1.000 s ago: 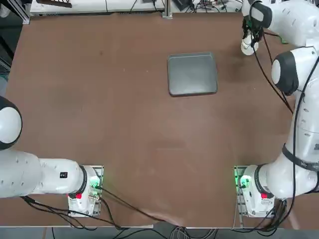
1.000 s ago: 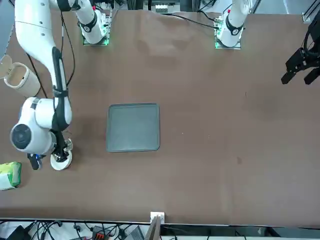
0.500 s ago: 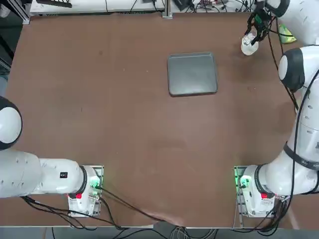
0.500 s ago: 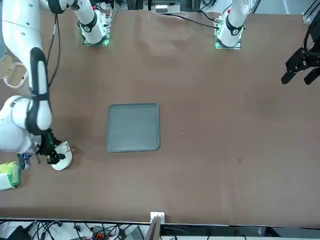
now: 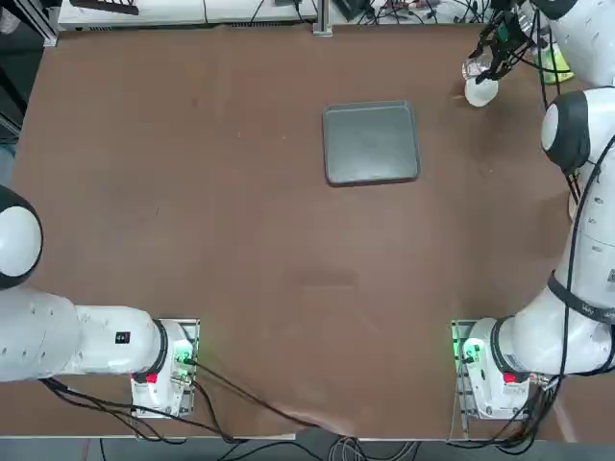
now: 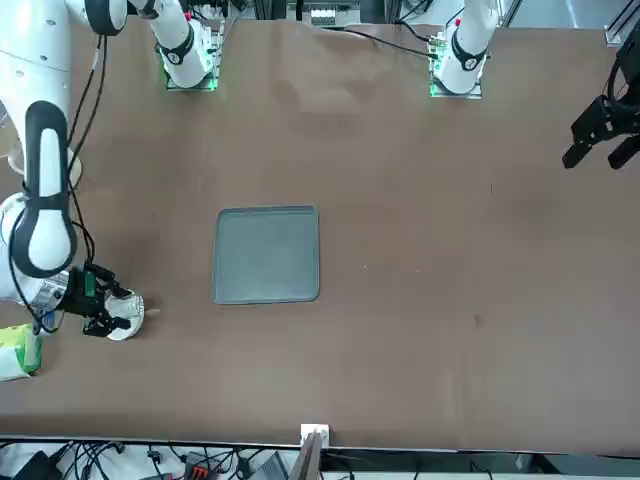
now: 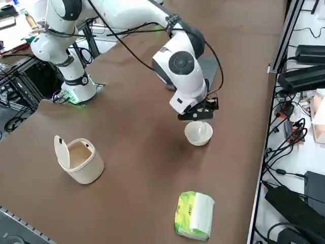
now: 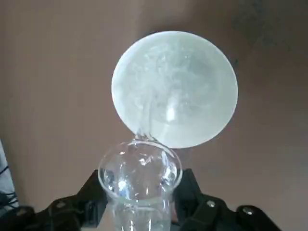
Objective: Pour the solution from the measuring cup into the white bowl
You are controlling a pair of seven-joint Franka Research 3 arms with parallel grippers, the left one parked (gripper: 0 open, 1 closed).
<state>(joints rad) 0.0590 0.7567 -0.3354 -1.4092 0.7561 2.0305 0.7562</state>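
The right gripper [image 8: 140,192] is positioned over the far right part of the desk [image 5: 240,240], at the 1 o'clock side of the white bowl [image 5: 481,91] in the top view. Its fingers are clamped on the measuring cup [image 8: 139,178], one on each side of the transparent wall. The measuring cup is tilted, with its lip directed at the white bowl. A thin, clear stream runs from the lip into the white bowl, and the bowl's interior shows glossy, rippled liquid.

The white bowl rests upright on the desk. In the top view, it lies at 2 o'clock from the grey tray [image 5: 371,142]; the tray is flat on the desk, well apart from the bowl.

In the right side view, the green-yellow packet [image 7: 195,215] lies at 6 o'clock from the white bowl. The cream-white container [image 7: 86,165] stands between 8 and 9 o'clock from the bowl, its lid [image 7: 62,152] raised. Neither item touches the bowl. The right arm [image 5: 586,221] extends from its base at 5 o'clock on the desk, top view.
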